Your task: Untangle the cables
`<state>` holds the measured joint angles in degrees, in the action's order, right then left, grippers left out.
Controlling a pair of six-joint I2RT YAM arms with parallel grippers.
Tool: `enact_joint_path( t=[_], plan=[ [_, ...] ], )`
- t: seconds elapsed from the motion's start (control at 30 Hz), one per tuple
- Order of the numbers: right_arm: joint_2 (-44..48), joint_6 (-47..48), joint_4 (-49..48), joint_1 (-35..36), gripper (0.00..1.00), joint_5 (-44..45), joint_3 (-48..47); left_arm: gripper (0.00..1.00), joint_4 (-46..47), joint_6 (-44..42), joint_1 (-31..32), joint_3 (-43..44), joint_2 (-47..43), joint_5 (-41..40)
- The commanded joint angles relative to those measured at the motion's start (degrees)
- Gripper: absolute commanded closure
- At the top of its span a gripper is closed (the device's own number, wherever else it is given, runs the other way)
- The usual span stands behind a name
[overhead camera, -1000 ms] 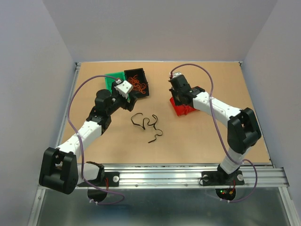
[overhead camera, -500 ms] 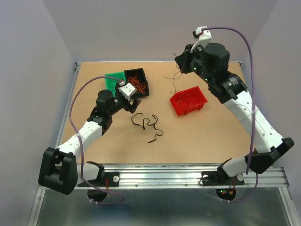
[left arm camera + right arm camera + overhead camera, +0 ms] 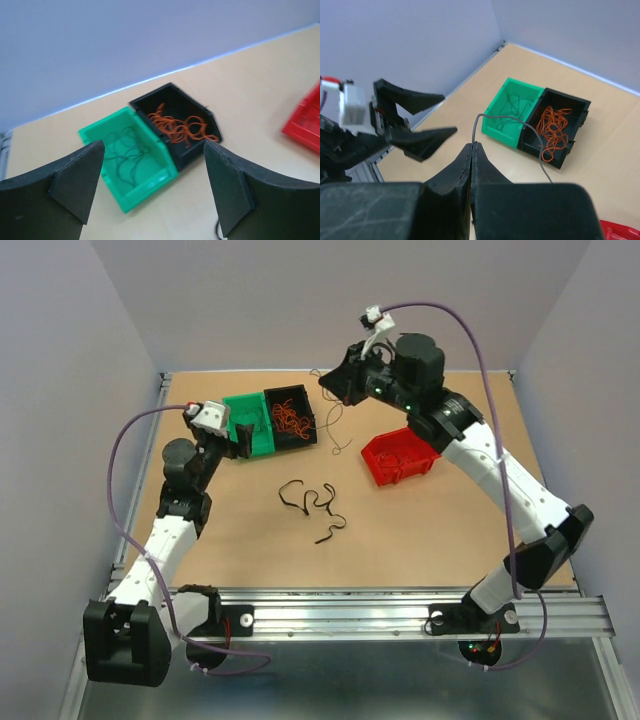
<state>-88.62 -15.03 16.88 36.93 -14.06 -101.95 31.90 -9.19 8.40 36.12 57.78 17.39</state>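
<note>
- Tan bench [image 3: 450, 530] — we see the right end effector [image 3: 471, 146] pinching a wire [image 3: 500, 117] that dangles right of the green bin [image 3: 512, 107].
- Left end effector [image 3: 154, 150], wide, sits nearer it.

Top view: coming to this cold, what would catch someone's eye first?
The right tool, high over the far side of the table, is shut on a thin grey wire that dangles near the black bin full of orange wires. Next come the bright green bin beside it, the red bin to the right, and wavy black pieces lying loose mid-table.
</note>
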Motion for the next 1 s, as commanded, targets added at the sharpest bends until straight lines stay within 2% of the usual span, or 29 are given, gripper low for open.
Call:
enact_joint_path(
  t=[0.0, 0.07, 0.13, 0.23, 0.37, 0.57, 0.97],
  plan=[
    [-5.7, -0.5, -5.2, 2.8, 0.99, 0.2, -1.2, 0.12, 4.0, 8.7, -5.9, 2.1, 0.1, -10.4],
    [-8.7, -0.8, -5.6, 4.5, 0.99, 1.6, -4.5, 0.14, 4.0, 12.9, -9.6, 2.9, 0.8, -11.9],
    [-14.0, -1.0, -6.0, 5.4, 0.99, 2.2, -7.8, 0.15, 3.7, 15.9, -15.3, 3.5, 1.5, -10.6],
    [-21.3, -2.1, -6.2, 6.2, 0.99, 2.6, -14.7, 0.17, 2.9, 19.3, -20.6, 5.1, 3.6, -7.6],
    [-31.4, -5.1, -6.3, 6.2, 0.99, 1.2, -25.3, 0.18, 2.9, 20.5, -23.0, 5.9, 5.4, -6.8],
    [-42.7, -10.0, -8.2, 6.2, 0.99, -2.5, -40.3, 0.18, 3.3, 20.4, -23.3, 6.4, 7.3, -6.6],
    [-44.5, -13.7, -25.4, 6.2, 1.00, -3.9, -36.6, 0.13, 4.5, 19.1, -23.3, 5.8, 6.9, -2.7]
  ],
)
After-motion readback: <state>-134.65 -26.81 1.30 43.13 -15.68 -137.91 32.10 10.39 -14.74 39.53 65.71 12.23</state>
